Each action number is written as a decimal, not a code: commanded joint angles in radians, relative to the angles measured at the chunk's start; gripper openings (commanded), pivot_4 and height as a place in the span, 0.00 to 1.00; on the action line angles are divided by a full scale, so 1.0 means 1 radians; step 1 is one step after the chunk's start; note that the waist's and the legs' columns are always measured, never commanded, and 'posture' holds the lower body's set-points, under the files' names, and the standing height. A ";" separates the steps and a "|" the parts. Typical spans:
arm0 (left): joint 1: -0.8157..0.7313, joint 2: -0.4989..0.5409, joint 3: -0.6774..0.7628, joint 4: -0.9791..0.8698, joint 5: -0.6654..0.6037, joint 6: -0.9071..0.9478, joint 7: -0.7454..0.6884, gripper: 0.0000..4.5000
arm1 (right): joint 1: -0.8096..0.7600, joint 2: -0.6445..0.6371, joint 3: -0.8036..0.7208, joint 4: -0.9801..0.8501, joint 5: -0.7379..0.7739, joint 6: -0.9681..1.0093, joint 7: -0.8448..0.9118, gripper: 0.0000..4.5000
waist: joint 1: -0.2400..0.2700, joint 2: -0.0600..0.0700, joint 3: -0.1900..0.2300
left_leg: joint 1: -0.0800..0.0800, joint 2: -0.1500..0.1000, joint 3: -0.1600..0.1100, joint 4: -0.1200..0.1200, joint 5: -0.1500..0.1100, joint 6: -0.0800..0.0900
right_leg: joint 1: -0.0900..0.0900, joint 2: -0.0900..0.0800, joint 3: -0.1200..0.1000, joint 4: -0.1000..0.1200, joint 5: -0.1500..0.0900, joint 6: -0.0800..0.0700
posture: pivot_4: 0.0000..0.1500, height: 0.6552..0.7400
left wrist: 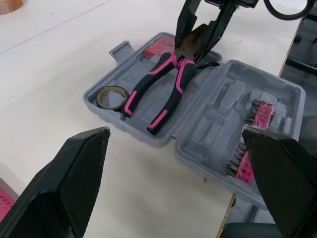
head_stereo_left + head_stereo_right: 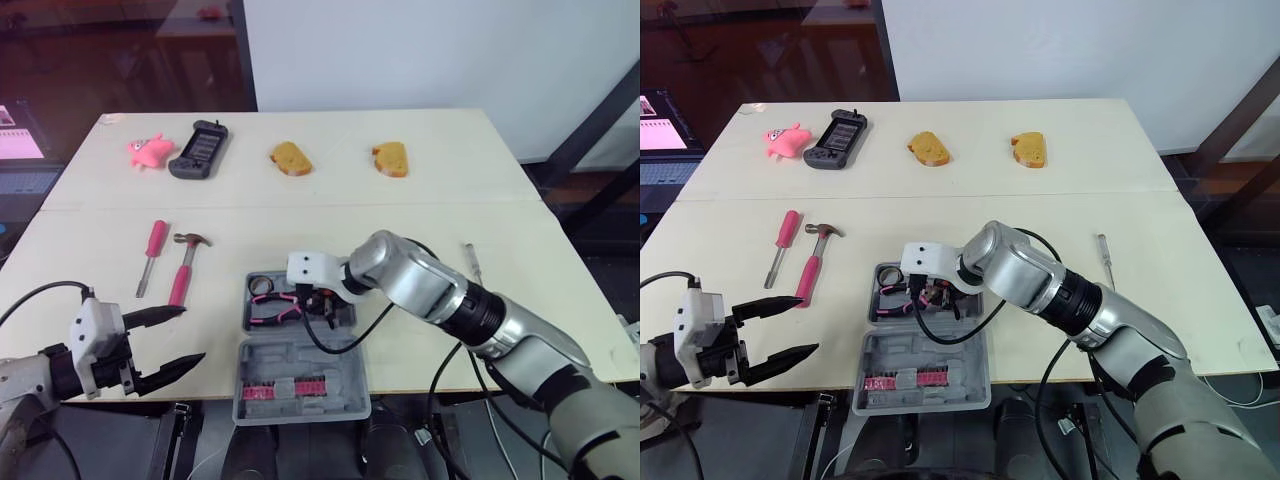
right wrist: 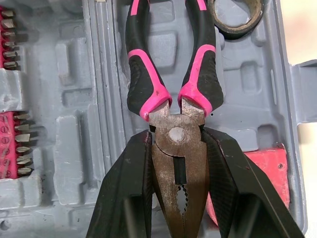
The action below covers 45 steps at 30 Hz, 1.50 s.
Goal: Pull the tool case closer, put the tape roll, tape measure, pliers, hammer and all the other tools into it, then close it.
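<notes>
— Right gripper?
— Clamped on the head of the pliers. Their handles run ahead of its fingers into the open tool case, and the tape roll lies beside the handle ends.
— Left gripper?
— Released, fingers wide apart, holding nothing. The hammer lies ahead of it on the table, outside the case.

You see the cream rectangular bench lit brightly from above; shadows are short and soft, deeper in the recesses of the open grey plastic tool case. The room behind, at left, is dim.
</notes>
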 commanded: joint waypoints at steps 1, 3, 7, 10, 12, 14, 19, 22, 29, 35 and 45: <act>0.007 0.015 0.035 -0.006 0.004 -0.022 -0.008 1.00 | -0.004 0.011 0.009 -0.011 -0.009 -0.027 0.012 0.22 | 0.000 0.000 0.000 | 0.000 0.000 0.000 0.000 0.000 0.000 | 0.000 0.000 0.000 0.000 0.000 0.000 | 1.00 0.77; 0.007 0.016 0.035 -0.004 0.005 -0.023 -0.009 1.00 | -0.005 0.013 0.005 -0.009 -0.009 -0.032 0.019 0.22 | 0.000 0.000 0.000 | 0.000 0.000 0.000 0.000 0.000 0.000 | 0.000 0.000 0.000 0.000 0.000 0.000 | 1.00 0.77; 0.003 0.017 0.032 -0.001 0.008 -0.024 -0.011 1.00 | -0.011 0.018 0.001 0.006 -0.014 -0.053 0.035 0.22 | 0.000 0.000 0.000 | 0.000 0.000 0.000 0.000 0.000 0.000 | 0.000 0.000 0.000 0.000 0.000 0.000 | 1.00 0.77; 0.002 0.019 0.035 0.004 0.010 -0.025 -0.018 1.00 | -0.018 0.023 0.010 0.022 -0.023 -0.079 0.054 0.22 | 0.000 0.000 0.000 | 0.000 0.000 0.000 0.000 0.000 0.000 | 0.000 0.000 0.000 0.000 0.000 0.000 | 1.00 0.77; 0.000 0.021 0.038 0.007 0.010 -0.024 -0.021 1.00 | -0.019 0.029 0.009 0.030 -0.026 -0.091 0.062 0.22 | 0.000 0.000 0.000 | 0.000 0.000 0.000 0.000 0.000 0.000 | 0.000 0.000 0.000 0.000 0.000 0.000 | 1.00 0.77; 0.001 0.024 0.043 0.010 0.011 -0.025 -0.025 1.00 | -0.020 0.035 0.008 0.035 -0.028 -0.098 0.072 0.22 | -0.001 0.000 0.000 | 0.000 0.000 0.000 0.000 0.000 0.000 | 0.000 0.000 0.000 0.000 0.000 0.000 | 1.00 0.77; 0.007 0.030 0.052 0.015 0.011 -0.026 -0.029 1.00 | -0.017 0.050 0.005 0.046 -0.031 -0.113 0.092 0.22 | -0.002 0.000 0.000 | 0.000 0.000 0.000 0.000 0.000 0.000 | 0.000 0.000 0.000 0.000 0.000 0.000 | 1.00 0.77; 0.010 0.031 0.055 0.018 0.011 -0.027 -0.032 1.00 | -0.019 0.058 0.006 0.052 -0.036 -0.118 0.104 0.22 | 0.000 0.000 0.000 | 0.000 0.000 0.000 0.000 0.000 0.000 | 0.000 0.000 0.000 0.000 0.001 0.001 | 1.00 0.77; 0.007 0.039 0.055 0.021 0.012 -0.028 -0.035 1.00 | -0.038 0.094 0.001 0.128 -0.060 -0.174 0.113 0.22 | 0.001 0.000 0.000 | 0.000 0.000 0.000 0.000 0.000 0.000 | 0.000 0.000 0.000 0.000 0.001 0.001 | 1.00 0.77; 0.015 0.045 0.062 0.016 0.012 -0.026 -0.034 1.00 | -0.022 0.124 0.009 0.160 -0.090 -0.198 0.107 0.22 | -0.002 0.000 0.000 | 0.000 0.000 0.000 -0.001 0.000 0.000 | -0.001 0.000 0.000 0.000 0.001 0.002 | 1.00 0.77; 0.003 0.048 0.049 0.011 0.010 -0.018 -0.023 1.00 | -0.039 0.112 -0.072 0.110 -0.074 -0.165 0.123 0.75 | 0.002 0.000 0.000 | 0.000 0.000 0.000 -0.001 0.000 0.000 | -0.001 0.000 0.000 0.000 0.001 0.002 | 1.00 0.77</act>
